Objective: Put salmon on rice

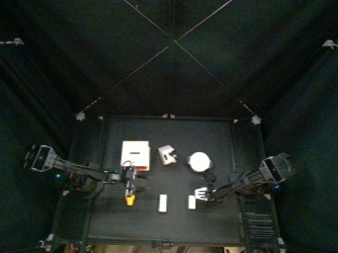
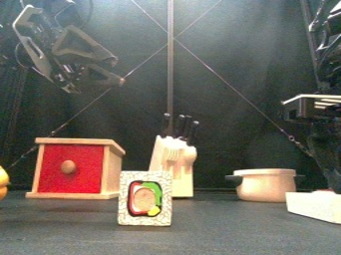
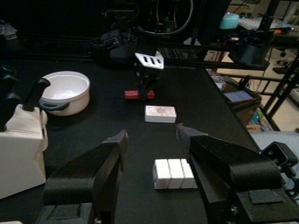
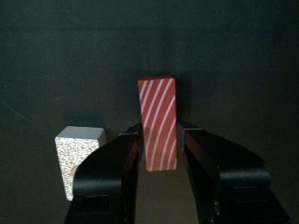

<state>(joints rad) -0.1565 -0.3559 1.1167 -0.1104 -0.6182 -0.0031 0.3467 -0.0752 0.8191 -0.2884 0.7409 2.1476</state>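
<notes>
I have the salmon slice pinched between the jaws of my right gripper, its striped red face upright, but it is not yet on the rice block, which sits just beside it on the black table. What's left, I judge, is shifting over the rice and setting down. My left gripper hangs with jaws apart above a white sushi piece, holding nothing.
</notes>
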